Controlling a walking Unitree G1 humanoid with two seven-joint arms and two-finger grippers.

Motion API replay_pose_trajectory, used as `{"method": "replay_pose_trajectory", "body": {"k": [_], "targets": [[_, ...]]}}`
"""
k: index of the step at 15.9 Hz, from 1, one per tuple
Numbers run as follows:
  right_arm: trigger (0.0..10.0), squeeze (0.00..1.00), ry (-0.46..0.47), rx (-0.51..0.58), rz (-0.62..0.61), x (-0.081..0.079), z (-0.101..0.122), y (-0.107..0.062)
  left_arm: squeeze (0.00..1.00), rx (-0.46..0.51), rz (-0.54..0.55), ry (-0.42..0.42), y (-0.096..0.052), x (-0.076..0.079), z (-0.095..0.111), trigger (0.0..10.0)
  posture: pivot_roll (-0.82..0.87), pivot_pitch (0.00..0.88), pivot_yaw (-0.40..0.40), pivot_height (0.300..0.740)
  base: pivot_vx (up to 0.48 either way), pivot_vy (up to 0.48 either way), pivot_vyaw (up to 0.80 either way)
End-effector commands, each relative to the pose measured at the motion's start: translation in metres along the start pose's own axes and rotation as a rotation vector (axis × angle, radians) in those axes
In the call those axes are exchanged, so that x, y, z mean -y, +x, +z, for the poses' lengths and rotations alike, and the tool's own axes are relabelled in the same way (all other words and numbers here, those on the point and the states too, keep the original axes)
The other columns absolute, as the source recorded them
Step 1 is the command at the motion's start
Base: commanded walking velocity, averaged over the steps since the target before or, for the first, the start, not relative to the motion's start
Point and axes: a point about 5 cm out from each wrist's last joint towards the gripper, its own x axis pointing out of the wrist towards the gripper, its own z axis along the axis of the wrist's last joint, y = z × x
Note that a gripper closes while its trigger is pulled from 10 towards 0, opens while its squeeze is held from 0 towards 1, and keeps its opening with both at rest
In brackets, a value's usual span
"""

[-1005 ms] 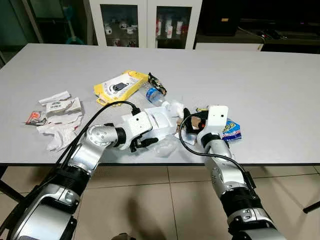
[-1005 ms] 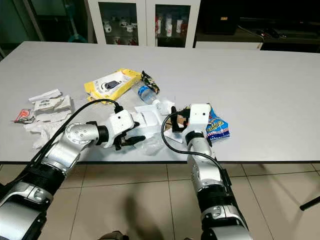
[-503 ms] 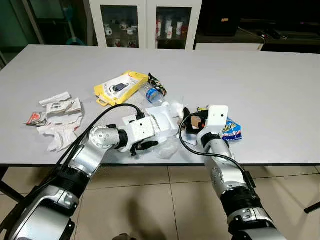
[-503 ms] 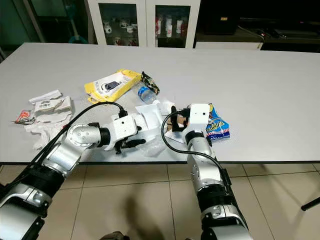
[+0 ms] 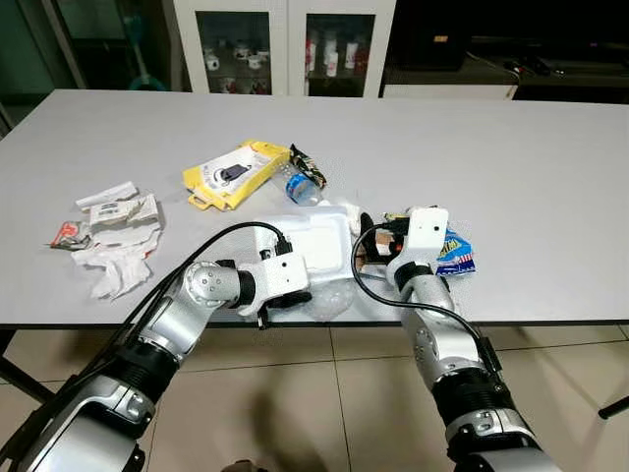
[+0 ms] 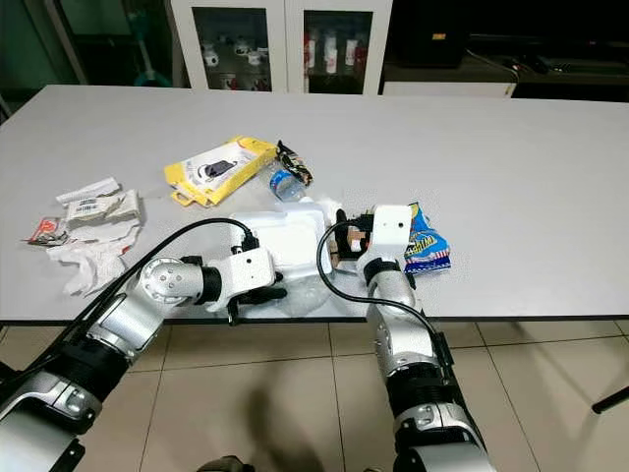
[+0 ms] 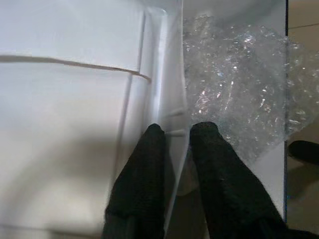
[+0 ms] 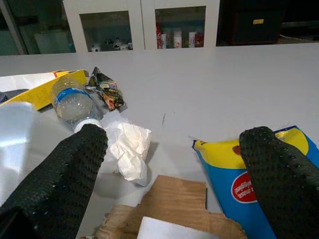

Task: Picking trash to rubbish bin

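A white foam tray point(image 5: 313, 234) lies near the table's front edge, beside crumpled bubble wrap point(image 7: 234, 89). My left gripper point(image 7: 174, 132) is shut on the tray's thin near edge, low at the table front point(image 5: 283, 298). My right gripper point(image 8: 174, 134) stands open over a piece of brown cardboard point(image 8: 174, 199), between a white tissue point(image 8: 129, 149) and a blue and yellow snack bag point(image 5: 454, 254). A crushed plastic bottle point(image 5: 300, 187), a dark wrapper point(image 5: 310, 164) and a yellow package point(image 5: 236, 172) lie farther back.
White paper scraps point(image 5: 118, 236) and a small red wrapper point(image 5: 67, 233) sit at the table's left. The grey table point(image 5: 531, 157) is bare on its right half and at the back. Glass-door cabinets point(image 5: 285, 44) stand behind it. Tiled floor point(image 5: 324, 393) lies below the front edge.
My left gripper has drawn back to the table's front edge and lower, and the white tray has shifted with it. The right arm has stayed in place.
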Motion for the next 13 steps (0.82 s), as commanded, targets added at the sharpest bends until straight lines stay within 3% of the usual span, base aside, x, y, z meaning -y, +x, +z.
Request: {"method": "replay_pose_trajectory", "body": {"k": [1,5,11,12,13], "targets": [[10.0,0.00,0.010,0.017,-0.003,0.001,0.004,0.002,0.00,-0.058,-0.062,-0.026,0.004,0.013,-0.013,0.0,0.02,0.000,-0.006,0.716,0.000,0.000,0.00],[10.0,0.00,0.012,0.018,-0.004,0.001,0.005,0.003,0.00,-0.058,-0.025,-0.045,0.001,0.010,-0.014,0.0,0.03,0.000,-0.012,0.716,0.000,0.000,0.00],[10.0,0.00,0.013,0.020,-0.013,0.003,0.006,0.004,0.00,0.036,0.194,-0.102,-0.007,-0.013,-0.002,0.0,0.03,0.000,-0.013,0.716,0.000,0.000,0.00],[10.0,0.00,0.013,0.020,-0.015,0.004,0.006,0.005,0.00,0.070,0.247,-0.128,-0.011,-0.019,0.002,0.0,0.03,0.000,-0.014,0.716,0.000,0.000,0.00],[10.0,0.00,0.012,0.020,-0.015,0.004,0.006,0.005,0.00,0.124,0.387,-0.153,-0.018,-0.036,0.010,0.0,0.03,0.000,-0.016,0.716,0.000,0.000,0.00]]}}
